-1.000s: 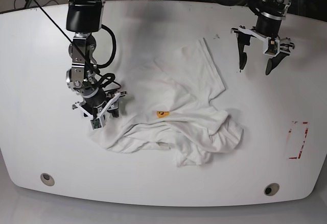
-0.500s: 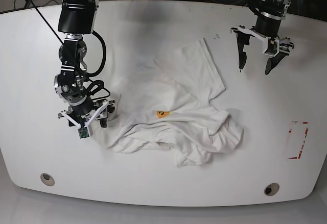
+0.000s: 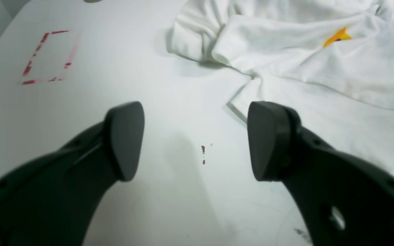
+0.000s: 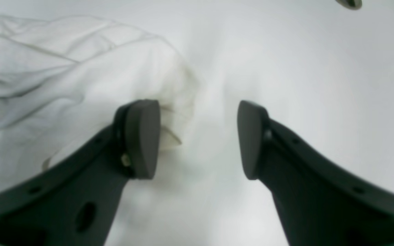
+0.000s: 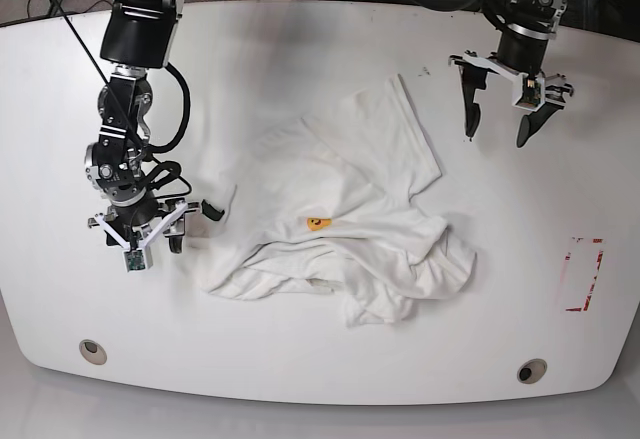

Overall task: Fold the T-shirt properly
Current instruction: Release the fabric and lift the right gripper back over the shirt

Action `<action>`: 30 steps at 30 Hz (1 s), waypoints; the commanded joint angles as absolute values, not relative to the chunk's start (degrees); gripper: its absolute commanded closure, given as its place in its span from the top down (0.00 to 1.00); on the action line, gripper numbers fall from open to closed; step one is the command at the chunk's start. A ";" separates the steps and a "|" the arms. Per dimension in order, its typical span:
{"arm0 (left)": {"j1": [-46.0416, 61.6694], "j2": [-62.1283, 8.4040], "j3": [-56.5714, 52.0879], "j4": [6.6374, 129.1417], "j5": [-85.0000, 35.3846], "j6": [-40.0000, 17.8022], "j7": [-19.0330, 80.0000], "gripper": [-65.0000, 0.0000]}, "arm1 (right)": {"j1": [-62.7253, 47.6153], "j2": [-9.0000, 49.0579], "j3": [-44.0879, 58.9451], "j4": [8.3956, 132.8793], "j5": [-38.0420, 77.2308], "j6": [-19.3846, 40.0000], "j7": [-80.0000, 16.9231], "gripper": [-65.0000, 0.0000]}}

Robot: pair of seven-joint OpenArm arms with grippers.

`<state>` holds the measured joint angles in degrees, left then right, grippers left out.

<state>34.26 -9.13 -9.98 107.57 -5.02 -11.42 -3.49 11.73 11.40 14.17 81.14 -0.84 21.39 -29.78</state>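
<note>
Because the T-shirt (image 5: pixel 345 221) is soft, light and floppy, we should pinch a hem; both the left end effector (image 5: pixel 502 94) and the right end effector (image 5: pixel 139 227) are wide and hold nothing.

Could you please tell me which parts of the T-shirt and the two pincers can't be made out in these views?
- T-shirt: front print hidden by crumpled folds in the base view; only an orange scrap shows.
- Neck label: not visible in any view, presumably buried in the folds.
- Right pincer: cloth edge beside it is blurred in the right wrist view, so contact is unclear.
- Left pincer: its body is cut off by the bottom edge.
</note>
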 commanded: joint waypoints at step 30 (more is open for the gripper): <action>33.04 -9.66 -9.97 108.15 -5.13 -11.17 -4.12 0.68 | 5.44 4.65 12.40 86.91 0.06 21.77 -29.51 0.49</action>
<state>33.15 -9.28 -9.80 107.28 -4.97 -11.40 -2.61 4.89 4.73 12.38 85.38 -0.14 21.91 -30.68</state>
